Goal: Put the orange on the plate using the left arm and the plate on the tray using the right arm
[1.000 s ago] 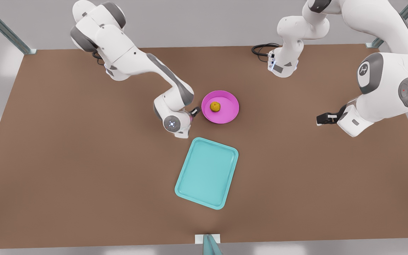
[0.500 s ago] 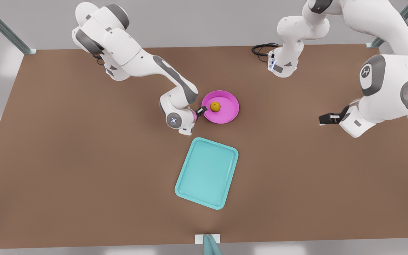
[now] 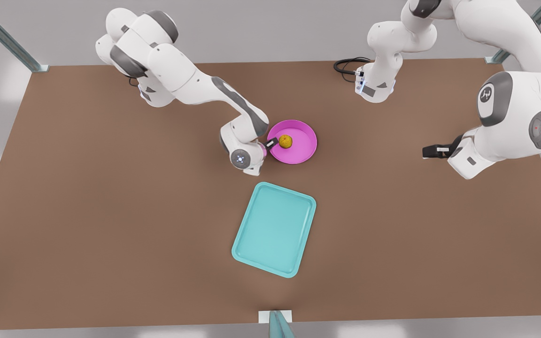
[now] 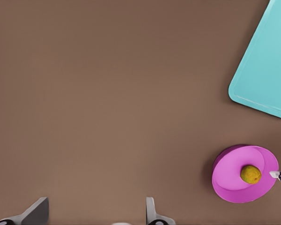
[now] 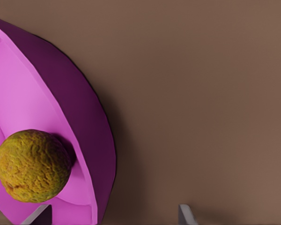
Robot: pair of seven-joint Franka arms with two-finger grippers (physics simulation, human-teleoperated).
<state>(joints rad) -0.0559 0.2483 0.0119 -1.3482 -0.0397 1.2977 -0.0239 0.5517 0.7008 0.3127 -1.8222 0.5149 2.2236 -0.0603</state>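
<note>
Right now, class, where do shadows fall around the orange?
Right wrist view: the orange casts a small dark shadow on the inner wall of the plate, and the plate lays a soft shadow on the table beside its rim. Front view: shading is faint.

Front view overhead; both wrist views share the plate [image 3: 292,141].

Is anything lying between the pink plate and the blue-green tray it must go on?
Nothing visible: only bare table lies between plate and tray. The right pincer is at the plate's rim; the left pincer waits toward the front view's right.
</note>
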